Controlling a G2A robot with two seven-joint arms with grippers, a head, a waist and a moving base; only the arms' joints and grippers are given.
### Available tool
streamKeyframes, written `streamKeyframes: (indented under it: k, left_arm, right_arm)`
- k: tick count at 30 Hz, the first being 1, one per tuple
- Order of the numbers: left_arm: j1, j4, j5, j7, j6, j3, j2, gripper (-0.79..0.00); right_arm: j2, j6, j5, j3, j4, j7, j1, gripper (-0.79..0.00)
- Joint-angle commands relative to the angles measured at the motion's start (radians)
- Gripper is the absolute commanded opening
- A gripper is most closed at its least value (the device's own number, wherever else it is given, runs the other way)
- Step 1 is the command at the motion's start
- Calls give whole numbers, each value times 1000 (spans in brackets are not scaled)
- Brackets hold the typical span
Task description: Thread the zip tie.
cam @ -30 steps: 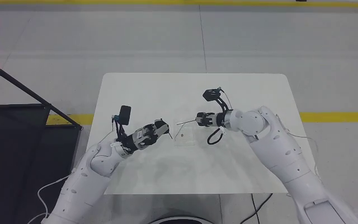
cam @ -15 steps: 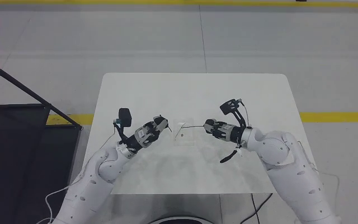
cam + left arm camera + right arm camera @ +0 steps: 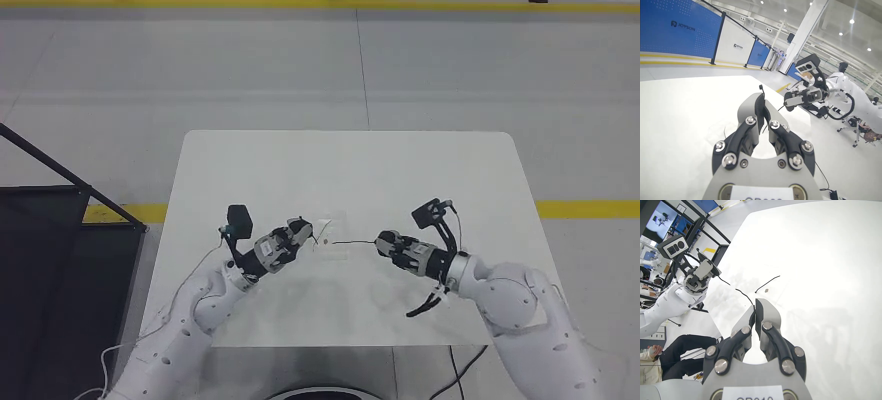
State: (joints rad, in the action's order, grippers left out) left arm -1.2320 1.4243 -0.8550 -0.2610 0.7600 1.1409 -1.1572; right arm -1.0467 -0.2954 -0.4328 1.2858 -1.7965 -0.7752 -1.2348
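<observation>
My left gripper hovers over the table's middle, shut on a black zip tie. The tie's head pokes out past the fingertips. My right gripper faces it from the right, shut on a thin black zip tie strand. The strand's free end points toward the left gripper. In the right wrist view a small gap separates that end from the tail hanging from the left gripper. Another black zip tie lies loose on the table.
The white table carries a clear plastic sheet under the space between the grippers. Bare tabletop surrounds it. A black frame stands off the table's left side.
My right gripper has carried its strand toward the front edge and a little right. The left gripper has shifted right, toward the middle. Both stay shut.
</observation>
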Motion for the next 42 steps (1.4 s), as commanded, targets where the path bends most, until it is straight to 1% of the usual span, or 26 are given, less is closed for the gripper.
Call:
streamKeyframes:
  k: [1,4,7,10,17,19,21,23,25,29,37,39,42]
  left_arm:
    - [0,0,0,0,0,0,0,-785]
    - [-1,1,0,1,-4,0,0,-785]
    - [-5,19,-12,17,-43,-10,-4,-785]
    - [-4,18,-30,-3,-80,-26,-11,-785]
    - [9,2,-144,-72,-156,-61,-25,-785]
    - [11,-2,-172,-93,-170,-69,-28,-785]
    - [12,-6,-193,-111,-170,-79,-31,-785]
    - [15,-12,-225,-127,-174,-88,-34,-785]
    - [14,-16,-261,-148,-197,-99,-37,-785]
    - [11,-19,-271,-161,-209,-105,-39,-785]
    - [10,-18,-271,-159,-215,-104,-39,-785]
    - [1,5,-295,-137,-264,-106,-41,-785]
    - [-11,24,-325,-135,-310,-110,-43,-785]
  right_arm:
    - [0,0,0,0,0,0,0,-785]
    - [0,0,0,0,0,0,0,-785]
    - [0,1,1,-1,0,3,-2,-785]
    - [-3,8,15,-14,2,14,-3,-785]
    - [-3,4,141,0,40,-8,18,-785]
    - [-3,3,189,5,48,-18,19,-785]
    - [-4,27,238,11,67,-33,28,-785]
    - [-5,41,300,10,96,-58,49,-785]
    - [-8,53,358,6,126,-81,73,-785]
    - [-7,48,439,8,170,-143,103,-785]
    - [-6,49,443,14,174,-148,106,-785]
    - [-6,54,435,14,171,-132,102,-785]
    - [-8,99,380,2,133,-68,82,-785]
